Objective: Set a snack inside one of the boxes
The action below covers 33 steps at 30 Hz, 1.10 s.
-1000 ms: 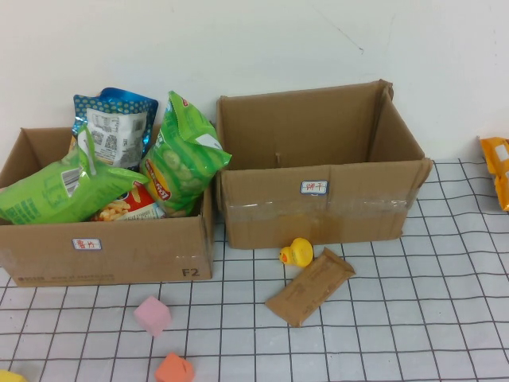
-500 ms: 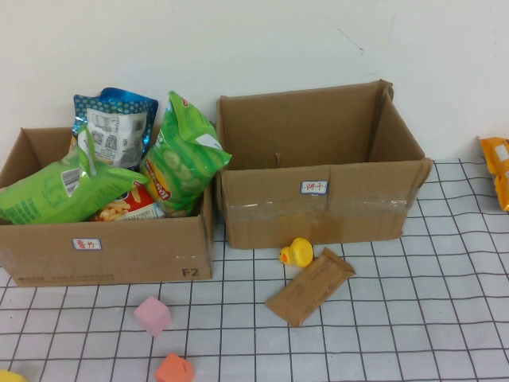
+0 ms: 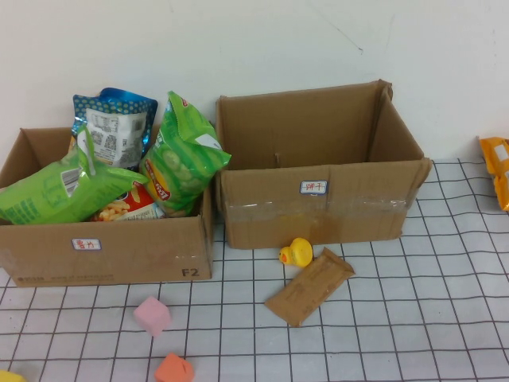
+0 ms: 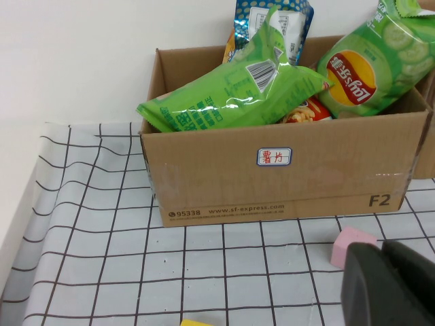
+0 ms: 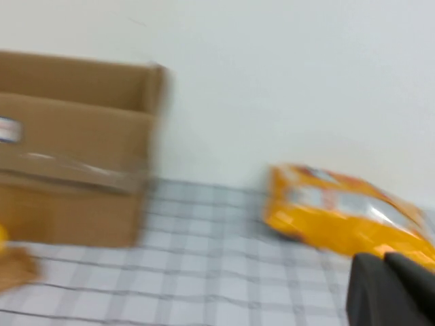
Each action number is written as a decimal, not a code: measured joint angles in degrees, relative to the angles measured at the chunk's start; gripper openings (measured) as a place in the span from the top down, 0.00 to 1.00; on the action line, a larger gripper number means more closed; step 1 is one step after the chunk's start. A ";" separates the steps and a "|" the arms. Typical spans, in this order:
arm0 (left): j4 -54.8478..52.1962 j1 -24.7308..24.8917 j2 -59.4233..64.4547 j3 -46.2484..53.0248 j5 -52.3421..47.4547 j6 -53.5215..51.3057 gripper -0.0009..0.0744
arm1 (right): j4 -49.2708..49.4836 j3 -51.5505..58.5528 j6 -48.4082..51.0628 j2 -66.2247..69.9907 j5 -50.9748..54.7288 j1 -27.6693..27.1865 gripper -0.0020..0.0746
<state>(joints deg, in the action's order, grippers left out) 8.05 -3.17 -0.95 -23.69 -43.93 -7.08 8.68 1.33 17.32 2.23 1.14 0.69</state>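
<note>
Left wrist view had left gripper (image 4: 387, 285) at lower right, jaws shut w/ nothing held, near pink cube (image 4: 351, 246) before full box (image 4: 285, 183). Right gripper (image 5: 393, 288) lower right in right wrist view, jaws shut w/ nothing held; orange snack bag (image 5: 343, 212) beside empty box (image 5: 75, 149)

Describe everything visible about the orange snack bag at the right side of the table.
The orange snack bag is a glossy, puffed foil-like packet, orange-yellow with a pale printed panel. It lies flat on the checked tablecloth near the wall, right of the right box and apart from it. In the high view only its left end shows. The right gripper is in the air, well back from it, not touching; the left gripper is near the left box.
</note>
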 joint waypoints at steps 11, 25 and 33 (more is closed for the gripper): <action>0.00 0.00 0.00 0.00 0.00 0.00 0.99 | -11.96 0.29 -16.73 -2.71 11.77 -5.63 0.98; 0.00 0.00 0.00 0.00 0.00 0.25 0.99 | -12.19 0.19 -18.82 -2.71 18.33 -1.29 0.98; 0.00 0.00 0.00 0.00 0.00 0.25 0.99 | -12.19 0.19 -18.82 -2.71 18.46 -1.29 0.97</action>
<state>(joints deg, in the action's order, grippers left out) 8.05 -3.17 -0.95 -23.69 -43.93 -6.83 -3.51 1.52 -1.49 -0.48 19.60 -0.59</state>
